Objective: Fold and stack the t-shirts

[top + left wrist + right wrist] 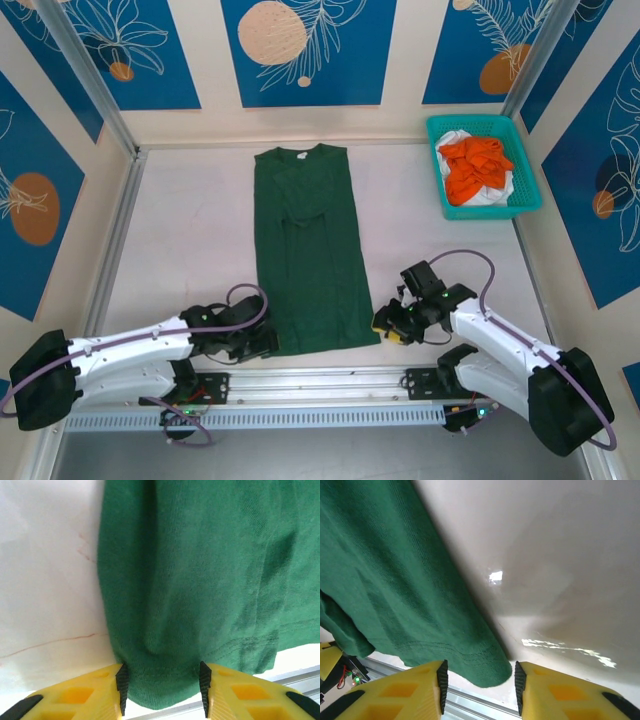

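Folding has begun on one shirt only, so log this as early. The green shirt (310, 240) lies flat on the tabletop (200, 230), running straight away from both hands, neck at the far end. Its sides look tucked in to a narrow strip; judged from that, the sleeve folds are done and the lengthwise fold is next.

Your left hand (265, 340) sits at the near hem corner on its side. In its wrist view the left hand (161, 680) has the hem between its pads (121, 682), cloth reaching both. You cannot tell whether that is a firm pinch yet.

Your right hand (385, 325) is at the other near corner. Its wrist view shows the right hand (479, 675) spread, with the corner tip lying in the gap, not pinched.

Left to do: the orange shirt (478, 165) and white shirt (490, 197) sit crumpled in the basket (437, 165), well beyond the right hand. Nothing is stacked. Most of the task remains.
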Motion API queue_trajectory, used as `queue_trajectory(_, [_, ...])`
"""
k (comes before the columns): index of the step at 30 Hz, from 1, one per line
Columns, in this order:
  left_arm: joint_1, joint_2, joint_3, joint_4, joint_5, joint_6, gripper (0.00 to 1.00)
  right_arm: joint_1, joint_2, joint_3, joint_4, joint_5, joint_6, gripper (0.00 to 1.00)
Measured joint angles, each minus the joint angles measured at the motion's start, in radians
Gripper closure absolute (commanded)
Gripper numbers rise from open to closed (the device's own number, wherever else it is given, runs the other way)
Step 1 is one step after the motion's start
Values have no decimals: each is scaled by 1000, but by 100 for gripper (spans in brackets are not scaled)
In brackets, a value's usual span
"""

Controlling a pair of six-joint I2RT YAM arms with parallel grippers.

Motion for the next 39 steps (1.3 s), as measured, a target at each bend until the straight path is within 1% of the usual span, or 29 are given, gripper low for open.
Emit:
queue_trajectory(3, [0, 14, -12, 31, 5, 0, 61, 0, 29, 0, 21, -8, -3, 63])
queue_trajectory(6, [0, 22, -14, 57, 10, -3, 66, 0, 60, 0, 25, -8, -10, 64])
queue_trajectory(10, [0, 42, -17, 81, 16, -12, 78, 0, 87, 0, 26, -10, -13, 68])
queue_trajectory(12, [1, 51, -17, 86, 19, -16, 85, 0, 95, 0, 29, -14, -14, 71])
queue_trajectory(16, [1, 53, -10, 72, 19, -2, 100, 9, 115, 1, 46, -24, -16, 76])
queue_trajectory(18, [1, 52, -3, 58, 18, 10, 100, 16, 133, 4, 54, -28, -19, 79])
queue_trajectory(22, [1, 53, 25, -9, 18, 18, 100, 34, 175, 18, 58, -32, -31, 93])
queue_trajectory(26, [1, 69, 88, -110, 18, 49, 100, 80, 188, 36, 40, -31, -16, 100])
queue_trajectory(29, [1, 75, 129, -172, 20, 71, 100, 142, 156, 36, 19, -30, 20, 100])
queue_trajectory(32, [1, 73, 145, -214, 30, 89, 100, 230, 70, 24, 5, -23, 93, 100])
queue_trajectory(34, [1, 64, 145, -238, 35, 95, 100, 269, 6, 13, -18, -13, 145, 100])
queue_trajectory(37, [4, 35, 148, -268, 47, 100, 100, 283, -85, 2, -58, 3, 213, 100])
queue_trajectory(39, [21, 5, 153, -275, 57, 101, 100, 282, -129, 3, -76, 16, 253, 100])
